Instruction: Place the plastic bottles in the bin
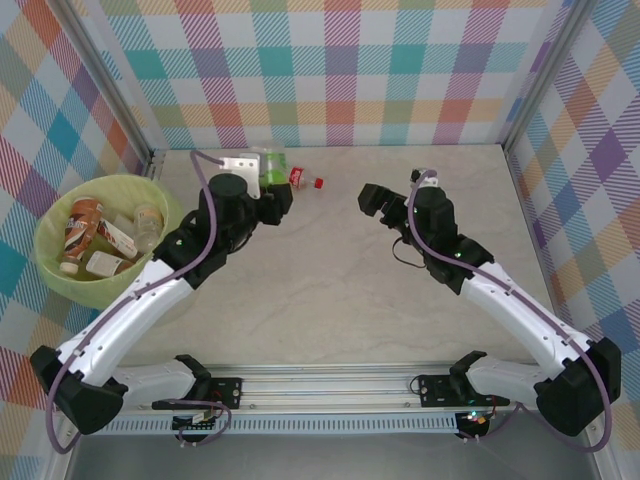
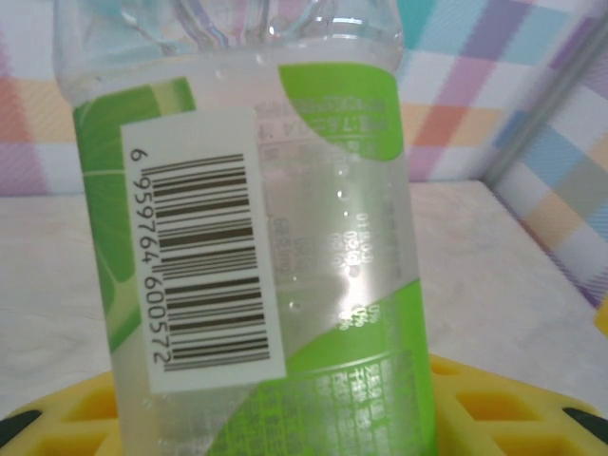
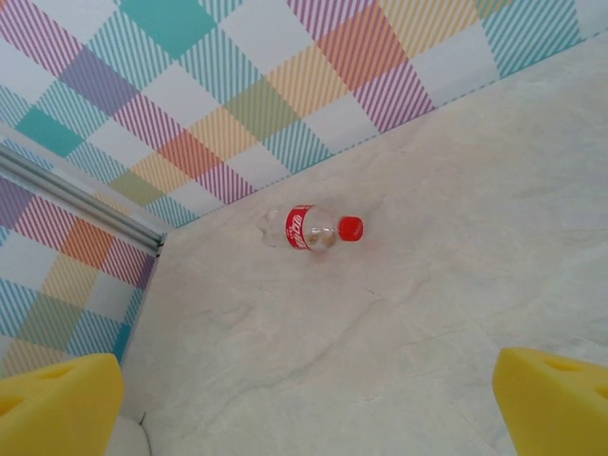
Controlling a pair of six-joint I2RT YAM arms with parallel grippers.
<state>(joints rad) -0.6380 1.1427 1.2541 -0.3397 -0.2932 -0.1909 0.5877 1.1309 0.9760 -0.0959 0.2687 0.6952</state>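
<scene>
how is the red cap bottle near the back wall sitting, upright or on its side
On its side: the red-capped bottle lies flat on the table, cap pointing sideways, not up.

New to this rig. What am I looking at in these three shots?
Two robot arms bolted at the near edge of a table. The overhead picture looks down from behind them; the other two come from cameras on each wrist. The left tool is shut on a green-labelled bottle, which the left wrist camera sees close up between yellow pads. The right tool is open and empty, facing a red-capped bottle lying on the table. The yellow-green bin at the left already holds several bottles.
</scene>
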